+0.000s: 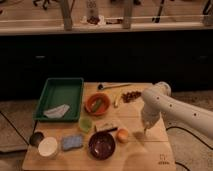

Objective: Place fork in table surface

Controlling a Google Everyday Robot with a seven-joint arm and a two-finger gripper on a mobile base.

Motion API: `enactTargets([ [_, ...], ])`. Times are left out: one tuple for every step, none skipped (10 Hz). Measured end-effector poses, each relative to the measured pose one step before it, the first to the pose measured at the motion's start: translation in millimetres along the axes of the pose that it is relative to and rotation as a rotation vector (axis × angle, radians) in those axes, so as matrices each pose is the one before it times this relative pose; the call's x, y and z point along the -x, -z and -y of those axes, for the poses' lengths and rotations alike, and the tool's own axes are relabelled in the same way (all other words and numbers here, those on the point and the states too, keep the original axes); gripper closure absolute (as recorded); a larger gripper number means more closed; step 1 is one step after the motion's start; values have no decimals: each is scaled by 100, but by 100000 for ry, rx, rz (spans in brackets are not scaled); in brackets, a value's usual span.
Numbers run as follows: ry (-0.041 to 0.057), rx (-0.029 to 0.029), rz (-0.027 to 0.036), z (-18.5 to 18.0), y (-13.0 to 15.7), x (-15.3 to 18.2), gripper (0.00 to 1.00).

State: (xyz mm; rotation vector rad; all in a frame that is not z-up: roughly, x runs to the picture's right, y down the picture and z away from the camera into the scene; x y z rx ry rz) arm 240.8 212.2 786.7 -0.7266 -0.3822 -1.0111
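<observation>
Arm: white, enters from the right edge, bends at a rounded elbow, forearm pointing straight down.
Claw: right of centre, low, tip close to the tabletop.

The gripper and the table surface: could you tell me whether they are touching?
Cannot tell. In the camera view the gripper points down close to the table surface, right of the orange ball; no gap or contact shows.

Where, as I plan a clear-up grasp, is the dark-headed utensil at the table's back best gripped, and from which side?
Grip the utensil by its thin handle, near the middle, from straight above: it lies flat along the back edge, round head to the left, handle bare. The gripper hangs low over the table surface, right of the orange fruit.
</observation>
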Motion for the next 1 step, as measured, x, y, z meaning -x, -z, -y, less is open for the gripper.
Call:
enactTargets([
  [261, -23, 18, 29, 17, 61, 92],
])
